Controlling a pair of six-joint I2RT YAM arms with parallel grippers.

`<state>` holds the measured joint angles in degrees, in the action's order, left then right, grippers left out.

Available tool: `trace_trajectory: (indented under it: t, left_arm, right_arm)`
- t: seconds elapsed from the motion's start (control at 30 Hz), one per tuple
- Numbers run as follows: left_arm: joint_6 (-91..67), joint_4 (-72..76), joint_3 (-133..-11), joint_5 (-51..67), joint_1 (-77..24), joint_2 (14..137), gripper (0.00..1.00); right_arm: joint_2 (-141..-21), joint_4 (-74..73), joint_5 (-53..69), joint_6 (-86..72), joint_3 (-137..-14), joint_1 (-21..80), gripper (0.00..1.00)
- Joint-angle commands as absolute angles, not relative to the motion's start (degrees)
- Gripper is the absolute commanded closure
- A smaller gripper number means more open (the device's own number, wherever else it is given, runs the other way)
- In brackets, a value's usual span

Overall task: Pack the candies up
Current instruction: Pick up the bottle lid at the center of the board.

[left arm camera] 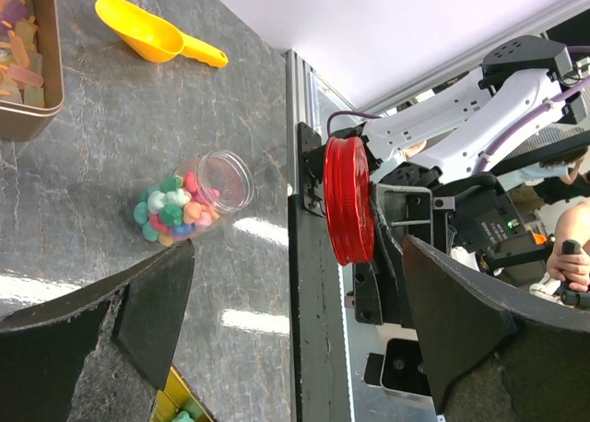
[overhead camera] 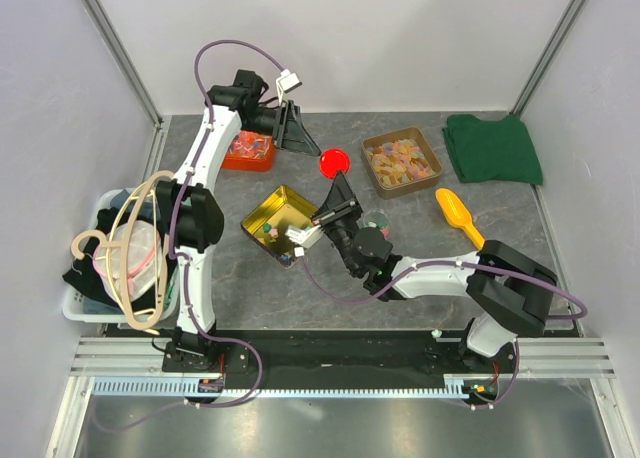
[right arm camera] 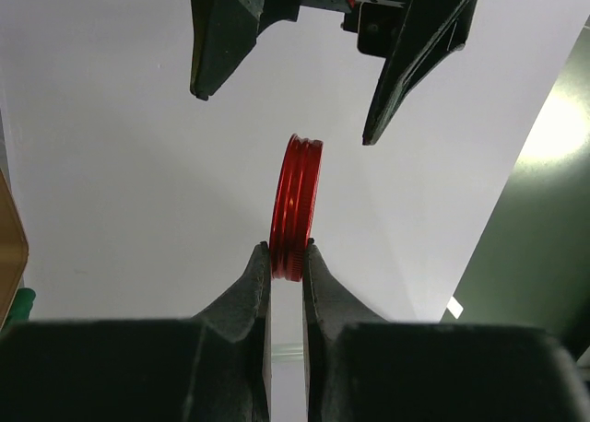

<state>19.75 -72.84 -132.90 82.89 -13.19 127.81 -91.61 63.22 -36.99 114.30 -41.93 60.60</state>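
The candies [left arm camera: 171,210] are small mixed-colour chunks in a clear jar [left arm camera: 198,196] with no lid, standing on the table just behind my right arm [overhead camera: 377,221]. A few more lie in a gold tin [overhead camera: 278,218]. My right gripper [right arm camera: 286,256] is shut on the rim of a red lid [right arm camera: 295,215] and holds it flat in the air [overhead camera: 335,162]. My left gripper [overhead camera: 303,136] is open and empty, its fingers [left arm camera: 157,302] spread wide and facing the lid [left arm camera: 348,199] from a short way off.
A brown tray [overhead camera: 400,160] of flat gummies is at the back right, with a yellow scoop [overhead camera: 458,214] and a green cloth [overhead camera: 492,148] beyond it. An orange-red tray [overhead camera: 248,153] lies under the left arm. A white basket [overhead camera: 80,303] with hangers stands at the left.
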Motion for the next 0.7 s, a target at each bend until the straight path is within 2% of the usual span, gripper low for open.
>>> trace_trajectory:
  t: [0.0, 0.53, 0.67]
  left_arm:
    - [19.25, -71.89, -132.54, 91.32, -12.74, 126.57, 0.02]
    - [19.95, -71.98, -125.95, 93.08, -13.01, 121.29, 0.13]
    - [19.86, -71.98, -125.33, 93.51, -13.18, 120.32, 0.22]
  right_arm:
    - [-93.16, 69.26, -35.95, 124.1, -43.5, 61.17, 0.98]
    - [-101.86, 70.4, -37.79, 124.72, -50.01, 61.35, 0.97]
    - [-103.18, 69.96, -38.5, 124.28, -51.33, 61.35, 0.97]
